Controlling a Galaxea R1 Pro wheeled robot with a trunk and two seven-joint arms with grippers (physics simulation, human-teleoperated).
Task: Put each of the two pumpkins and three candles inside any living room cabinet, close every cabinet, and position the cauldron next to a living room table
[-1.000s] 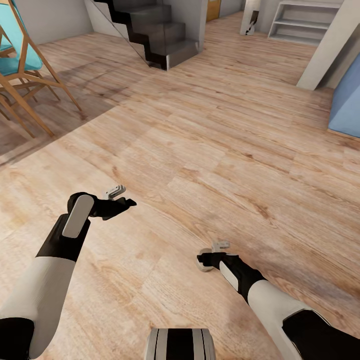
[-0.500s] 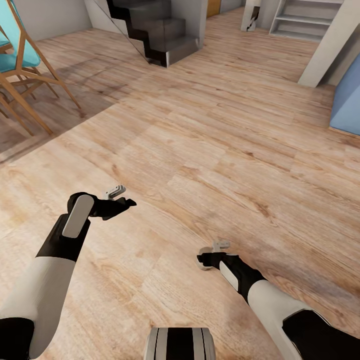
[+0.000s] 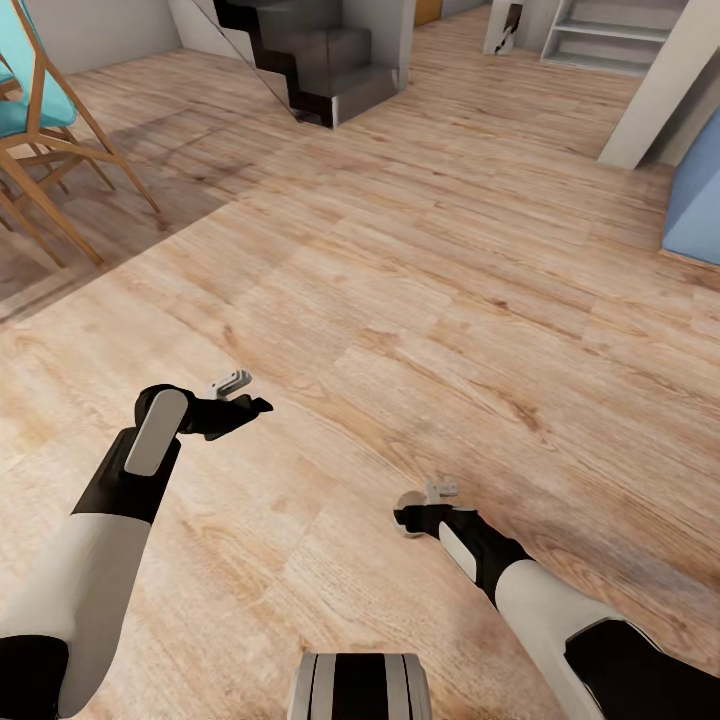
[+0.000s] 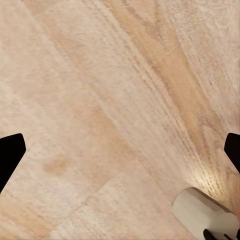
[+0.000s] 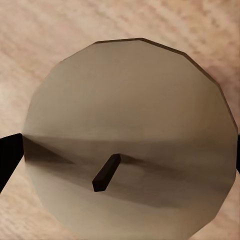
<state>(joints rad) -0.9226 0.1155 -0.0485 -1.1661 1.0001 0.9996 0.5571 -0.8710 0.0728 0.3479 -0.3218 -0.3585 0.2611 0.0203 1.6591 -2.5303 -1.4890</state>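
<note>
A beige-grey candle [image 5: 130, 135] with a dark wick sits between the dark fingertips of my right gripper [image 5: 120, 160], which is shut on it. In the head view that candle [image 3: 408, 528] shows as a small pale stub at the right gripper [image 3: 424, 510], low over the wooden floor. My left gripper [image 3: 240, 392] hangs open and holds nothing; its fingertips [image 4: 10, 155] stand far apart over bare floor. A beige cylinder [image 4: 202, 215] like the candle shows in a corner of the left wrist view. Pumpkins, cabinet, cauldron and table are out of view.
A teal chair with wooden legs [image 3: 45, 120] stands at the far left. Dark stairs [image 3: 315, 60] rise ahead, with white shelves [image 3: 610, 35] beyond them. A pale pillar [image 3: 660, 90] and a blue block [image 3: 695, 200] are at the right. Light plank floor [image 3: 420, 280] lies between.
The whole head view has shifted slightly, with stairs, chair and shelves sliding up and outward, so the camera moved. Both arms keep the same pose, candle still held.
</note>
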